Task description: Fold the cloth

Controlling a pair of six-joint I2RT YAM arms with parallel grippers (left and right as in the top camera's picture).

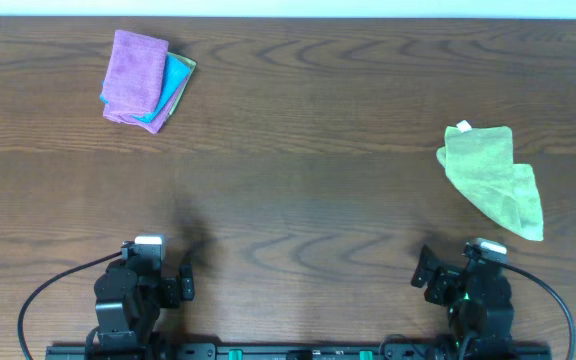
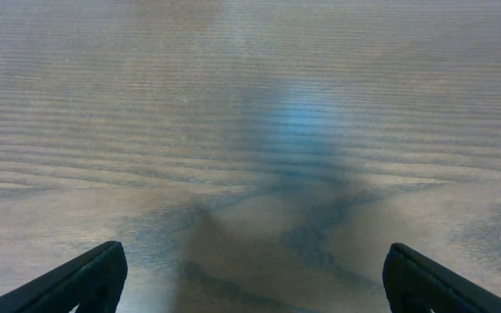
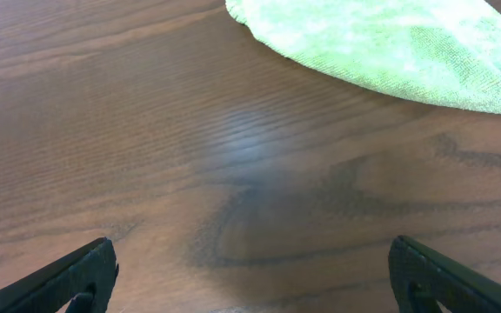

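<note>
A light green cloth (image 1: pixel 491 179) lies crumpled on the right side of the wooden table, with a white tag at its far corner. Its near edge shows at the top of the right wrist view (image 3: pixel 390 43). My right gripper (image 3: pixel 250 274) is open and empty above bare wood, short of the cloth; in the overhead view it sits at the front edge (image 1: pixel 465 280). My left gripper (image 2: pixel 255 278) is open and empty over bare table, at the front left (image 1: pixel 148 275), far from the cloth.
A stack of folded cloths (image 1: pixel 146 79), purple on top with blue and yellow-green below, lies at the far left of the table (image 1: pixel 298 190).
</note>
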